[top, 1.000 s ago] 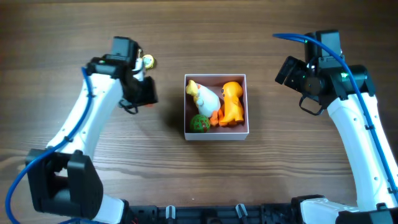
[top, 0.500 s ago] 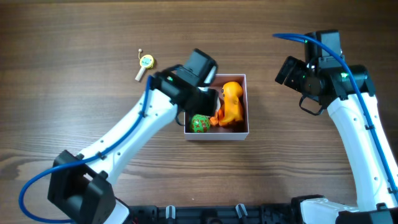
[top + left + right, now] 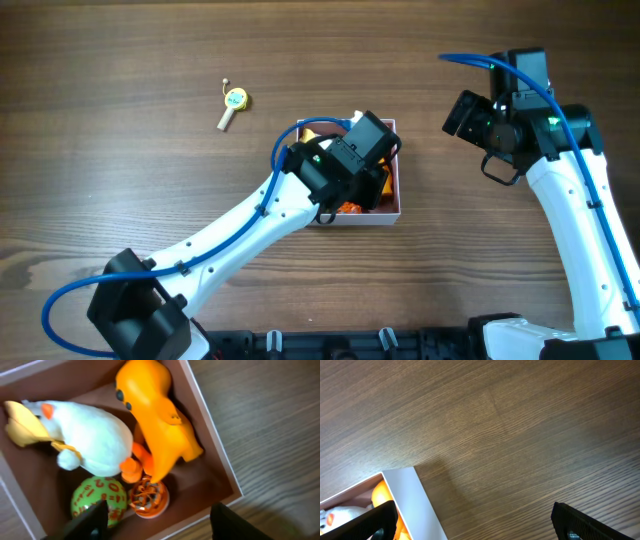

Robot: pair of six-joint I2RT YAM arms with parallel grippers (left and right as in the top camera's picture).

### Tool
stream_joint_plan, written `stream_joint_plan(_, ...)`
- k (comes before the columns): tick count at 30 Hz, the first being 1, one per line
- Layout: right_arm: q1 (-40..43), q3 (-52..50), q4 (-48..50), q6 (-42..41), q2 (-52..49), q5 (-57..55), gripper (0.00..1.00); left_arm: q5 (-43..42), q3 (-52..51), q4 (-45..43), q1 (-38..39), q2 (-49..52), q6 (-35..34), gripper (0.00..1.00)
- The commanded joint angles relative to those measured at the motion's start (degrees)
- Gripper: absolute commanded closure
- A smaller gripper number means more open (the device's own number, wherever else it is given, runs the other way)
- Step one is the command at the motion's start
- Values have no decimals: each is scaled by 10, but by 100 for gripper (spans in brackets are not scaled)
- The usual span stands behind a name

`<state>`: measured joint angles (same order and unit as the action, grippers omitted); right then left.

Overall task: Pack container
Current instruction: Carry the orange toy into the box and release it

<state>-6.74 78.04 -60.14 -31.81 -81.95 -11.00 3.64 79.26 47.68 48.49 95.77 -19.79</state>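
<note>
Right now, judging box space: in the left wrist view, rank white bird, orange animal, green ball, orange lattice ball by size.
orange animal and white bird, too alike to rank
green ball
orange lattice ball

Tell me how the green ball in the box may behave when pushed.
Being round, the green ball would probably roll, but the white plush bird and orange lattice ball beside it may stop it. Its printed surface looks smooth, perhaps slippery to grip.
</note>
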Motion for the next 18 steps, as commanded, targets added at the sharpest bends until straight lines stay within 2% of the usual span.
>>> stream_joint_plan(1,1,1,1,3,-2,-10,0,68,17,-1,-9,-13,1,32)
stream_joint_plan(3,1,1,1,3,-2,-10,0,95,31,9,-27,-38,0,32)
stream_joint_plan(6,1,1,1,3,-2,-10,0,91,42,16,-63,-84,-9,32)
stream_joint_plan(9,1,1,1,3,-2,-10,0,90,42,36,-111,-120,-16,26)
stream_joint_plan(12,1,1,1,3,-2,-10,0,86,42,67,-151,-131,-17,21)
stream_joint_plan(18,1,1,1,3,-2,-10,0,84,42,109,-203,-130,-17,19)
